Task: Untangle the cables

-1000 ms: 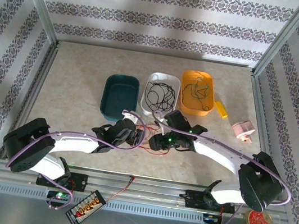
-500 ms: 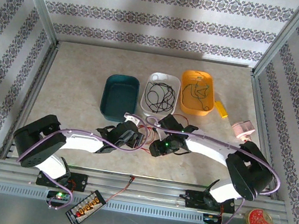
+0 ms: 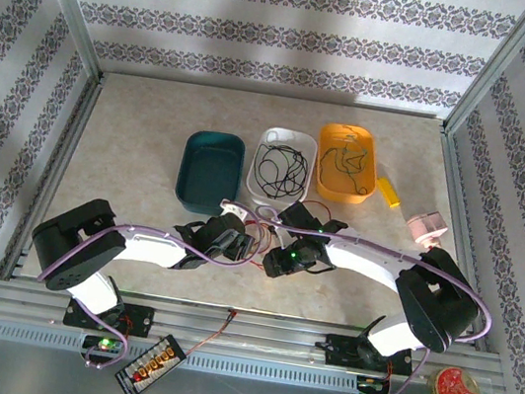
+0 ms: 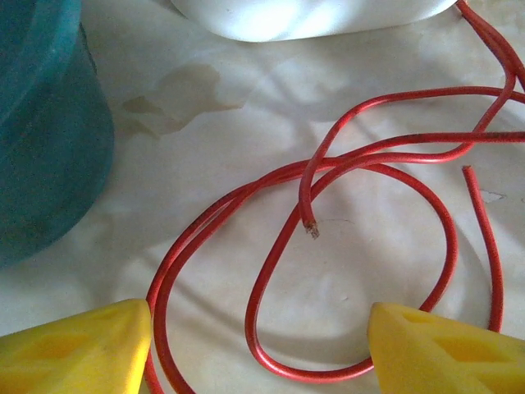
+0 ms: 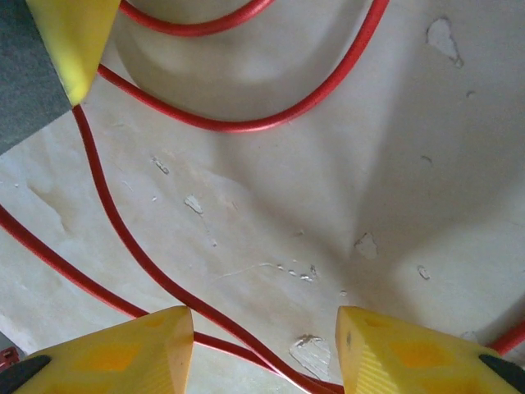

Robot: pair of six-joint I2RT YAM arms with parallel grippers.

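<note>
2 robot arms met low over the middle of the counter (image 3: 129, 156), just in front of a white tray (image 3: 288, 132). The red cable (image 4: 205, 220) lay loose on the counter between them, looped over itself, with its cut end (image 4: 312, 230) inside the loop. A black cable (image 3: 280, 168) sat coiled in the white tray and a green cable (image 3: 347, 166) in the orange tray (image 3: 353, 128); a teal tray (image 3: 210, 164) stood to the left.

The left gripper (image 4: 258, 316) had its yellow fingers spread wide, straddling the loop and holding nothing. The right gripper (image 5: 264, 320) was likewise wide apart, with 2 red strands on the counter between its fingers.

The step probably called for each gripper to pinch only 1 strand. A grip near the cut end seemed best, followed by a slow pull so that the crossing slid free rather than tightened.
</note>
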